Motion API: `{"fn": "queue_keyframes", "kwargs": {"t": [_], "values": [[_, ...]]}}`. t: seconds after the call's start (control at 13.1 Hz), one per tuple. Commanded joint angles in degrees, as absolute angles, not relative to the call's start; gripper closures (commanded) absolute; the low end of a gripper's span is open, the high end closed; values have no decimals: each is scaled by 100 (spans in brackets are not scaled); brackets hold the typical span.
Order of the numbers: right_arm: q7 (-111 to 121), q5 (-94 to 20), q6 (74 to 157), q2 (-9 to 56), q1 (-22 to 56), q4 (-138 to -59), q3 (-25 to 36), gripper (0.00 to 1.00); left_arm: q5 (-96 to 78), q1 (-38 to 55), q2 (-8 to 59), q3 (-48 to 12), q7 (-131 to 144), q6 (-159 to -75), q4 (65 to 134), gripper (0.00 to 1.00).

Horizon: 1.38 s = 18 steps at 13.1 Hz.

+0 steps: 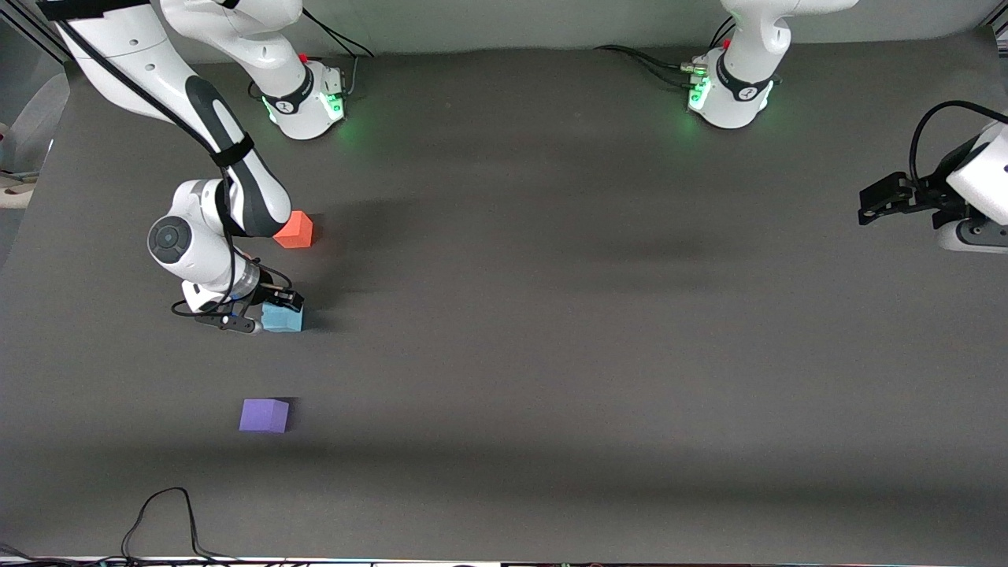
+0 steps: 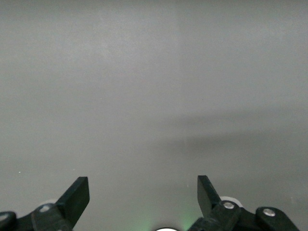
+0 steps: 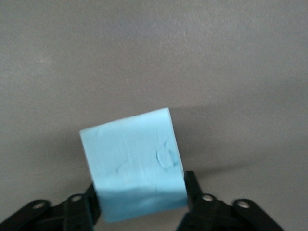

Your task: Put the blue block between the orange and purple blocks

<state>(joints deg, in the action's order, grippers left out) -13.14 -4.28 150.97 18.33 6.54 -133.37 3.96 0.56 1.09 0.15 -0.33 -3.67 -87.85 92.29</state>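
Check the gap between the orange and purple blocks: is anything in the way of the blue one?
Nothing visible blocks it. The right gripper is opening around the blue block, already roughly between the orange block and the purple block. Only bare table lies there. The left gripper waits, open.

Sky-blue block (image 1: 283, 317), orange-red block (image 1: 296, 231), violet block (image 1: 264, 415), dark grey table (image 1: 551, 354).

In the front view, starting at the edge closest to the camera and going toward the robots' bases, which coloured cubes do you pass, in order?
purple block → blue block, being released by the right gripper → orange block
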Motion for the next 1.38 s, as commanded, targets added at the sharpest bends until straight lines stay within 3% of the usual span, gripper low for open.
{"fn": "queue_keyframes", "kwargs": {"t": [0.0,0.38,0.61,0.84,1.07,1.3], "values": [[-1213,-562,14663,1312,694,-13298,474,0,79,202,9,35,-431,-8745,9149,0],[-1187,-492,13441,-287,694,-13132,545,0,105,202,26,35,-422,-8789,9149,0],[-1012,-396,12177,-886,694,-12413,527,0,114,202,26,35,-422,-8789,9149,0],[-731,-316,11384,-1195,686,-11753,545,0,114,202,26,35,-422,-8789,9149,0],[-712,-308,10725,-1082,624,-10919,580,0,114,193,53,35,-422,-8789,9149,0],[-712,-282,10424,-1002,615,-10723,615,0,114,193,53,35,-422,-8789,9149,0]]}}
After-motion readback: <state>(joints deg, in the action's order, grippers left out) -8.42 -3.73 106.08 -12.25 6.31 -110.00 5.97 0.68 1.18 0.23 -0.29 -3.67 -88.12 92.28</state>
